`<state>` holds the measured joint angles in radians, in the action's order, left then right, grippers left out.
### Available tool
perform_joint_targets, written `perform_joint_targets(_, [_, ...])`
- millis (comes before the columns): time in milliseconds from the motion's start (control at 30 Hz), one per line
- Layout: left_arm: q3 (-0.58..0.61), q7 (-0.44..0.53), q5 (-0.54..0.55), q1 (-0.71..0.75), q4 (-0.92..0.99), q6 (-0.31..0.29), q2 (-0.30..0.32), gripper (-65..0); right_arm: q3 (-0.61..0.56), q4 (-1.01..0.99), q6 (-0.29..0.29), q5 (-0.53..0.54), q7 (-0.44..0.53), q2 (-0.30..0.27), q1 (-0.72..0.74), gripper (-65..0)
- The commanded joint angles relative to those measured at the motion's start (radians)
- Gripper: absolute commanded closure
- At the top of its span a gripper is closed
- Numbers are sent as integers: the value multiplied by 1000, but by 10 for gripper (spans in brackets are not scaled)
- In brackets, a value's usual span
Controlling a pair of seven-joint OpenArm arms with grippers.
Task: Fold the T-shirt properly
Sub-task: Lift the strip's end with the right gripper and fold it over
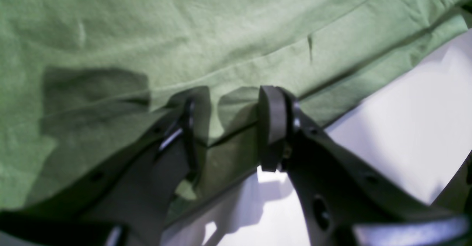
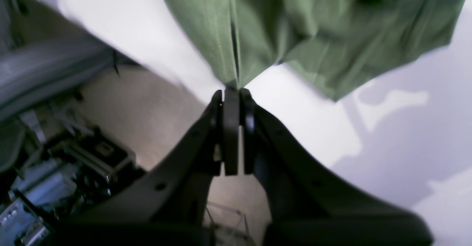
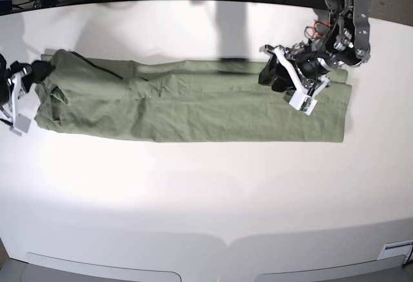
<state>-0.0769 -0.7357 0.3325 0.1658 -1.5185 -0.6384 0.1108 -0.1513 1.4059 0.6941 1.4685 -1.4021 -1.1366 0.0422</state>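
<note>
The T-shirt [image 3: 193, 104] lies folded into a long band across the white table [image 3: 206, 191]; the right gripper [image 2: 232, 91] is clamped tight on a pinch of its edge at one end; the left gripper [image 1: 228, 106] stands with jaws apart over a folded edge near the other end, pinching nothing

The white table [image 3: 206, 191] carries the green T-shirt [image 3: 193, 111], folded lengthwise.
</note>
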Motion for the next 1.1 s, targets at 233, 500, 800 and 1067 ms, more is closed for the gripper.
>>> perform_joint_targets(233, [-1, -19, -23, -5, -6, 10, 6, -219, 13, 22, 4, 15, 6, -49, -26, 0])
perform_joint_targets(500, [-1, -18, -22, -5, -6, 10, 6, -219, 13, 129, 4, 15, 6, -54, -158, 0])
perform_joint_targets(800, [-1, -18, -22, -5, -6, 10, 6, -219, 13, 319, 4, 15, 6, -61, -223, 0])
perform_joint_targets(1067, [-1, -3, -23, -6, -6, 10, 6, -219, 13, 469, 4, 15, 6, -178, -282, 0])
